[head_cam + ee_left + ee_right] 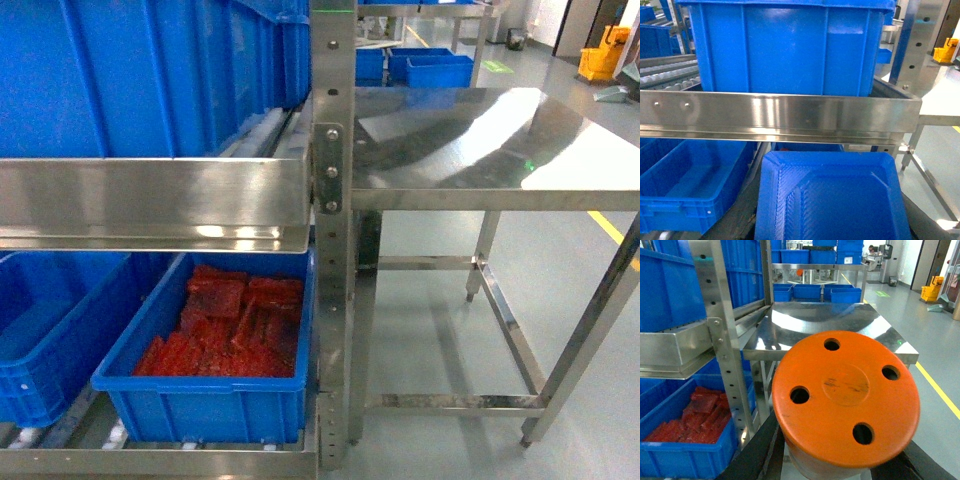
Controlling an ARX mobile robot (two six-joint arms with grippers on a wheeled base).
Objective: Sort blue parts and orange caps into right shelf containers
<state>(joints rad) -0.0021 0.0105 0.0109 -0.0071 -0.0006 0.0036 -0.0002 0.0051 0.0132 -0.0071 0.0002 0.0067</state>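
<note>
Orange cap [846, 400] fills the right wrist view, gripped in the right tool beside the steel shelf [160, 195]; left tool grips a blue part [830, 197] below its rail.

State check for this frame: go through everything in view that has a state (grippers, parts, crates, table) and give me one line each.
Orange cap: held close under the right wrist camera, holed flat top facing it.
Blue part: held close under the left wrist camera.
Lower shelf crate: filled with red pieces.
Neighbouring lower crate: nothing visible inside.
Upper shelf crate: upright on the shelf, contents hidden.
Steel table: top bare.
Gripper fingers: partly visible beside the held pieces.
</note>
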